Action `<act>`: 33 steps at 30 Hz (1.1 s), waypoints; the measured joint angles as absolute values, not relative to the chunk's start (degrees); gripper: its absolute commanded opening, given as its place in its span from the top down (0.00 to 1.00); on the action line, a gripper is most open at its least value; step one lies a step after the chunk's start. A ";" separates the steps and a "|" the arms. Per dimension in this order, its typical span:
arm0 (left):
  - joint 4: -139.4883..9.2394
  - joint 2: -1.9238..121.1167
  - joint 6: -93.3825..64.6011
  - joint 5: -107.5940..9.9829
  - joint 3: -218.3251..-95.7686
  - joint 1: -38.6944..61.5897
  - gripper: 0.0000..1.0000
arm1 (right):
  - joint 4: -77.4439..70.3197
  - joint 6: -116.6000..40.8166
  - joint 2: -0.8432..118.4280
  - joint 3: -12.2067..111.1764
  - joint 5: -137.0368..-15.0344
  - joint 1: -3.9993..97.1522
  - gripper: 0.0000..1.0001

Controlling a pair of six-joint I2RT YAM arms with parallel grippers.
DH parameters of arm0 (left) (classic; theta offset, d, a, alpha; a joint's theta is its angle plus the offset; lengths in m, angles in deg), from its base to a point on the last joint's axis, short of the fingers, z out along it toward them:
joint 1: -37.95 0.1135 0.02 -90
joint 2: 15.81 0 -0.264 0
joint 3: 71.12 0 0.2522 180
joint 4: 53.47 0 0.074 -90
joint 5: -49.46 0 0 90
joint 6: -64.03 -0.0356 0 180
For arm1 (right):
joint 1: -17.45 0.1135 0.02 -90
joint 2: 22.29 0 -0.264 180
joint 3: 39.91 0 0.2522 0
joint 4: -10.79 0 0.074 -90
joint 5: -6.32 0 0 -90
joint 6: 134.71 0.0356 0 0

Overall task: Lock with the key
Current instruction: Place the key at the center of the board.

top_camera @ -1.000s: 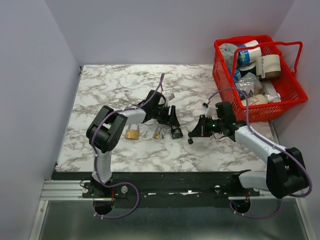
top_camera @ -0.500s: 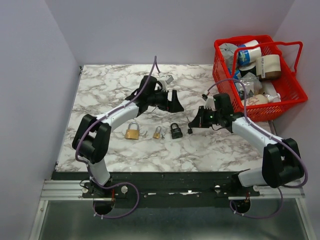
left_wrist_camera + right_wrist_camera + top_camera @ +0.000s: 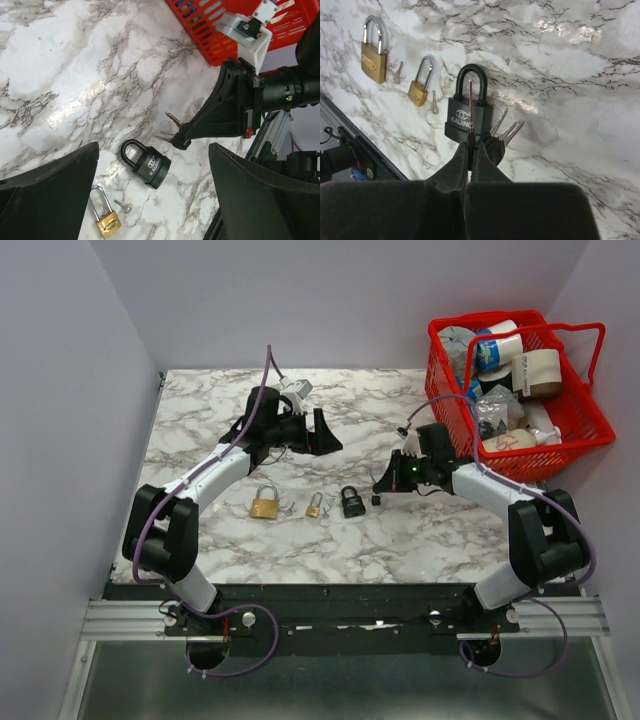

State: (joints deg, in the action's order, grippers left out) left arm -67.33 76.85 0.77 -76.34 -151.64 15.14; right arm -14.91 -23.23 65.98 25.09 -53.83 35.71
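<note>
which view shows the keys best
The right wrist view: the keys are close up, held in the shut right pincer, one blade overlapping the black padlock, others fanned out. The left wrist view shows them smaller at that pincer's tip; the top view shows only a dark speck.

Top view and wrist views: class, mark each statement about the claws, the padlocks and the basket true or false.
1. The right claw is shut on the key bunch. True.
2. The left claw grips the black padlock. False: it is open, holds nothing and is away from the padlock.
3. A large brass padlock and a small brass padlock lie on the table. True.
4. The red basket is empty. False: it holds rolls and packets.
</note>
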 measured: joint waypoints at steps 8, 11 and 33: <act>-67.11 76.61 2.41 -77.06 -149.98 15.12 0.01 | -14.19 -23.14 71.20 21.29 -53.24 35.71 0.96; -66.95 76.48 2.65 -77.23 -149.98 15.12 0.01 | -14.06 -23.19 71.55 21.31 -52.96 35.71 0.91; -66.47 74.25 3.72 -77.38 -148.51 15.88 0.01 | -15.79 -21.77 69.61 24.92 -51.14 35.71 0.46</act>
State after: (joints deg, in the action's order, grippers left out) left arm -66.47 74.25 3.72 -77.38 -148.51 15.88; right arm -15.79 -21.77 69.61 24.92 -51.14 35.71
